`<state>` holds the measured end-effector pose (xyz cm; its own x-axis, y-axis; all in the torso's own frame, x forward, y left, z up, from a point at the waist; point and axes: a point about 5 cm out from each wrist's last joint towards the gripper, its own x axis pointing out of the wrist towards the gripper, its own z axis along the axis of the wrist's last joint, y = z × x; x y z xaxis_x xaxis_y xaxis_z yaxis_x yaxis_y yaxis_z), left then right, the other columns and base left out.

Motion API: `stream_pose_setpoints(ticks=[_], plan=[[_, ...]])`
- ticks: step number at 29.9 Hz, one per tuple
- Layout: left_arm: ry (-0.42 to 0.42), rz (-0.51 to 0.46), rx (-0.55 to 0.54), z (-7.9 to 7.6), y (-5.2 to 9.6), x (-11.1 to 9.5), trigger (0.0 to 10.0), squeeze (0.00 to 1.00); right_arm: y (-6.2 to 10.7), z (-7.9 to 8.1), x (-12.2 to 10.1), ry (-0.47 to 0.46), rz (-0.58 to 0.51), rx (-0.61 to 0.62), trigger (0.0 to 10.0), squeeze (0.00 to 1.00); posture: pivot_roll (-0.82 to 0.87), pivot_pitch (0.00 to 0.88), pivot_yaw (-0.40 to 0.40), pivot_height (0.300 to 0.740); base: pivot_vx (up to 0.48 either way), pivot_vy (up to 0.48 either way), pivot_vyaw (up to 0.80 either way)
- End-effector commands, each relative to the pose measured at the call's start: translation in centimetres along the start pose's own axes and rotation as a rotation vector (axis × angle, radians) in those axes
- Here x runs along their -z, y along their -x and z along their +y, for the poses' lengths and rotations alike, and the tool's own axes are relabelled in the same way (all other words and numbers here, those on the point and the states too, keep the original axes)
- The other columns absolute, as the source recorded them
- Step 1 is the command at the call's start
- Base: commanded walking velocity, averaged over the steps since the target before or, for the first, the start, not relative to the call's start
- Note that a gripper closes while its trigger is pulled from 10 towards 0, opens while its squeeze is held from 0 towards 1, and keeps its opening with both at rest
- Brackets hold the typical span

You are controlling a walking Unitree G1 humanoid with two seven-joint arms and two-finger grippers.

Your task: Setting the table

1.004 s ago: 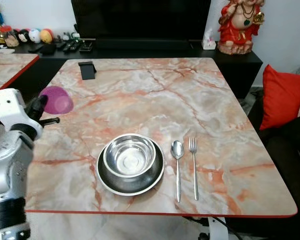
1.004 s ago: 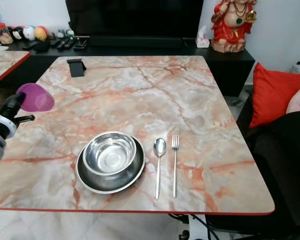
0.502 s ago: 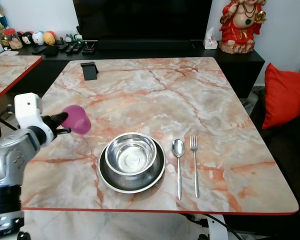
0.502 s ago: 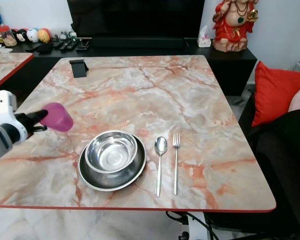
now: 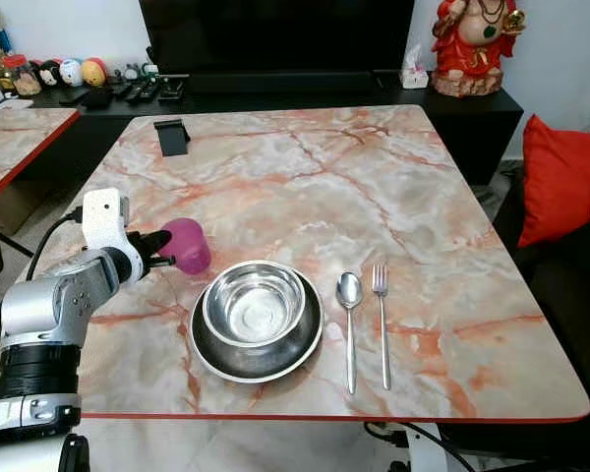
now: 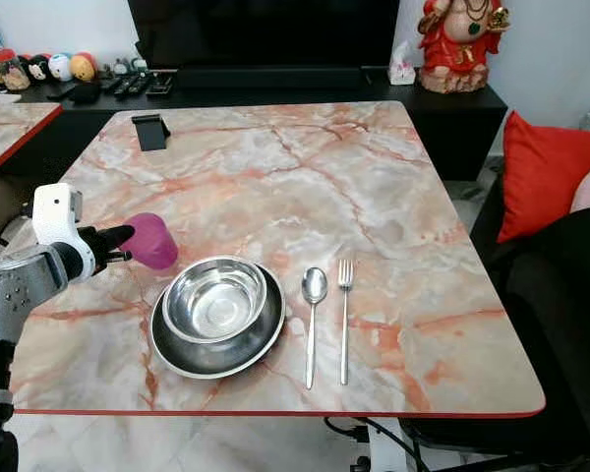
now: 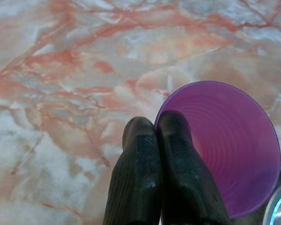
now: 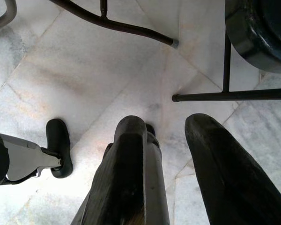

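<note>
Marble-patterned table (image 5: 374, 177) stood before a black TV cabinet (image 5: 452, 108). Left pincer (image 7: 165, 123) pinched the purple cup (image 5: 185, 245) by its rim, at ten o'clock of the steel bowl (image 5: 255, 303). Right pincer (image 8: 171, 129) hung open over floor tiles (image 8: 84, 70).

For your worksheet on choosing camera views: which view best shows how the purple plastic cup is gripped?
The left wrist view: the left gripper's fingers pinch the purple plastic cup at its rim. Both eye views show the cup from the side beside the steel bowl, above the marble table.
</note>
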<state>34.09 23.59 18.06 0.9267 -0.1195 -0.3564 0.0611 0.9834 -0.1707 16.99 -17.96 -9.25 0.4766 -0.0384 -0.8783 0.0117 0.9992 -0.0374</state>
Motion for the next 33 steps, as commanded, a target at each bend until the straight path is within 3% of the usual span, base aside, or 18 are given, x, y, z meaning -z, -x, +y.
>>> stream_pose_setpoints(ticks=[1,33], plan=[[-0.008,0.004,-0.021,0.2,0.05,-0.43,10.0,0.0,-0.01,0.23,0.09,0.003,0.008,-0.004,10.0,0.0,-0.05,0.0,0.052,0.707,0.0,0.0,0.0],[0.029,0.048,-0.022,0.15,-0.12,0.15,10.0,0.0,0.0,0.13,0.11,0.014,0.01,-0.002,10.0,0.0,-0.05,0.0,0.048,0.707,0.0,0.0,0.0]])
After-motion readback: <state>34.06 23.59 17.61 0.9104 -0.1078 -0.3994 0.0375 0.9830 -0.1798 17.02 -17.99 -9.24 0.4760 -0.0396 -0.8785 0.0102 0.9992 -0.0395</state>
